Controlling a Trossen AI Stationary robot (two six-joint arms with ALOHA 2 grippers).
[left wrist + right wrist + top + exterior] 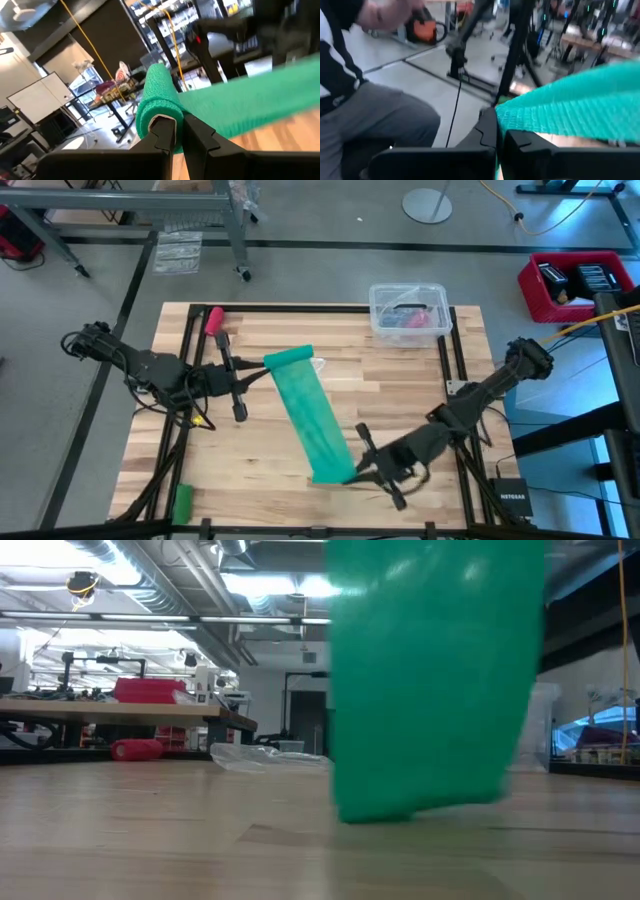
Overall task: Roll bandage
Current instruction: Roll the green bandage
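Two claws of mine grip the bandage [312, 413] — one per end. Left gripper [268, 366] pinches the far end; right gripper [352, 469] is clamped tight on the near end.

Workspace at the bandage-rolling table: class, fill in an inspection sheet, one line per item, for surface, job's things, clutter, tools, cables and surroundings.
Surface: wooden table, dark frame rails.
Job's things: teal bandage, an unrolled strip held up diagonally, one end folded over.
Clutter: pink-red roll at the far left; small green roll at the near left; clear plastic container at the far right.
Tools: left tool shut on the bandage's far end; right tool shut on its near end.
Cables: yellow cable on the floor.
Surroundings: red bin; a seated person beyond the table.
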